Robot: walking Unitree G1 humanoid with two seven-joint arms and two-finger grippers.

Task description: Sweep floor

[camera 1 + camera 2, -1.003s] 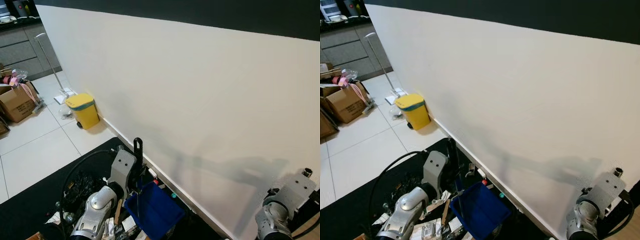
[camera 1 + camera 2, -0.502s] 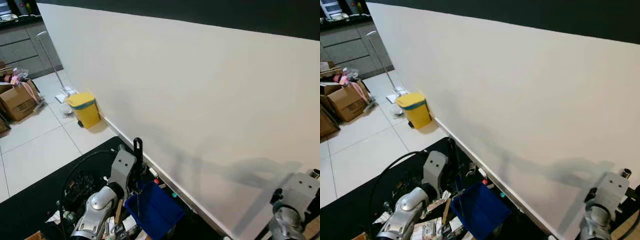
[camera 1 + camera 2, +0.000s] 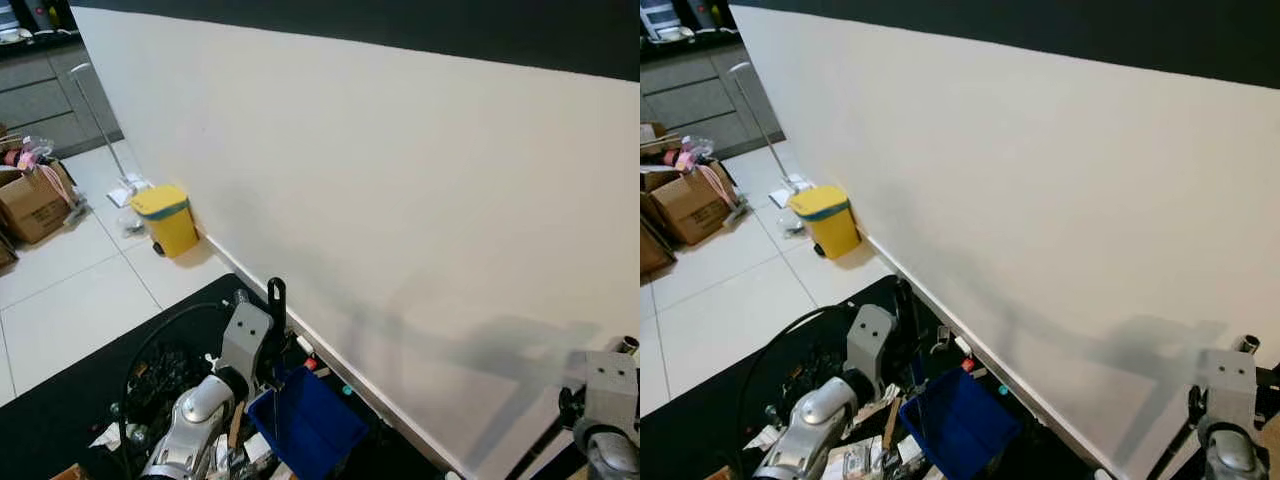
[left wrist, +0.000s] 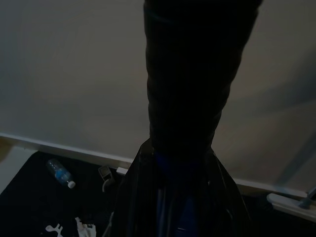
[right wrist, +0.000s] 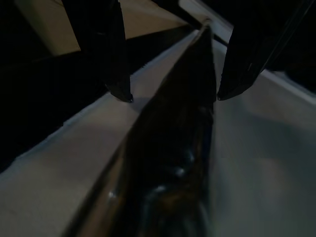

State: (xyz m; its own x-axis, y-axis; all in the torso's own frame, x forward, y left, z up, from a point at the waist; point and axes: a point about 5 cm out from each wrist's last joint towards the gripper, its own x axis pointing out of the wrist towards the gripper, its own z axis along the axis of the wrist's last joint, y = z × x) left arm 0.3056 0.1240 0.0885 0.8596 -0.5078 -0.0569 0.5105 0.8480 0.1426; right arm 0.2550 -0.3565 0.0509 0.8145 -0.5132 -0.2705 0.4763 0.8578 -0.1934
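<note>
Dustpan: blue plastic dustpan [image 3: 305, 425] sits low against the base of the wall, on the black floor mat [image 3: 60, 410], just beside the left arm.
Handle: thin dark upright handle [image 3: 275, 305] rises from the dustpan, next to the grey wrist block.
Left tool: left tool [image 4: 190, 148] is closed around the dark handle; wrist view is very dark, blue of the pan shows faintly below it.
Left arm: silver, bent, low at the near edge of the mat.
Right tool: right tool [image 5: 170, 96] has its two black fingers [image 5: 116, 64] spread apart, one on either side of a long dark glossy shaft [image 5: 173, 148]; whether the fingers press on the shaft cannot be told.
Right arm: silver wrist [image 3: 610, 400] at the far right, near the wall's foot.
Litter: scraps of paper and small debris [image 3: 150, 385] lie on the mat around the left arm; a clear plastic bottle [image 4: 60, 174] lies on the mat by the skirting.
Wall: large plain white wall [image 3: 400, 200] runs diagonally across the view.
Floor: pale tiled floor [image 3: 70, 290] left of the mat.
Bin: small yellow pedal bin [image 3: 165, 218] stands on the tiles, touching the wall.
Beyond the bin: white flat mop with a thin pole [image 3: 100, 125] leans near the wall; brown cardboard boxes [image 3: 30, 200] stand on the tiles at far left.
</note>
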